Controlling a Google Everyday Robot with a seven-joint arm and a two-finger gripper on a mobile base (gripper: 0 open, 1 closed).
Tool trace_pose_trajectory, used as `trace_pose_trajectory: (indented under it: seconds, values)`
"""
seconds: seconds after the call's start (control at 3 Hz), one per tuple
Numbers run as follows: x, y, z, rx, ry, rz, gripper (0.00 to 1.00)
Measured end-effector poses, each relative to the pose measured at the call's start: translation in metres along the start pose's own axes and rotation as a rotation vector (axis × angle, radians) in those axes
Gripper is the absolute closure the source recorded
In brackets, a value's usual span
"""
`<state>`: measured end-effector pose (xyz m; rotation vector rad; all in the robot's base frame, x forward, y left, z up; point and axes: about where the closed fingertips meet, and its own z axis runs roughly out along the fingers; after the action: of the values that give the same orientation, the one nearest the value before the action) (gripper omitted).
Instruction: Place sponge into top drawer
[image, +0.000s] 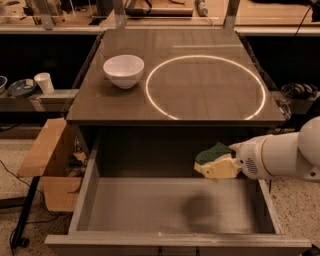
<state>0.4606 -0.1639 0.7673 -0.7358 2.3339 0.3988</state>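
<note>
The gripper (218, 168) is clamped around the sponge (214, 151) and holds it in the air above the right side of the open top drawer (145, 206), over its grey floor.

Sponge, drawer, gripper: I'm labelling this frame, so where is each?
sponge (212, 152): camera view, green top.
drawer (145, 206): camera view, bare floor.
gripper (219, 168): camera view, arm's tip, holding sponge over drawer's right side.

One table (200, 95) carries one bowl (123, 70). Below the table's front edge are one open drawer (140, 210) and one claw (214, 166) gripping one sponge (212, 152). One cup (44, 82) stands left of the table.
</note>
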Motion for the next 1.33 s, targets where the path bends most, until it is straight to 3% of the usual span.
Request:
trace_pose_trajectory:
  seconds: [0.33,0.67,1.33]
  values:
    - [0.005,0.0,0.014,-0.007,0.018,0.001,1.0]
    - [0.018,-0.003,0.039,-0.026,0.062,0.036,1.0]
    - [0.039,-0.003,0.059,-0.046,0.114,0.085,1.0]
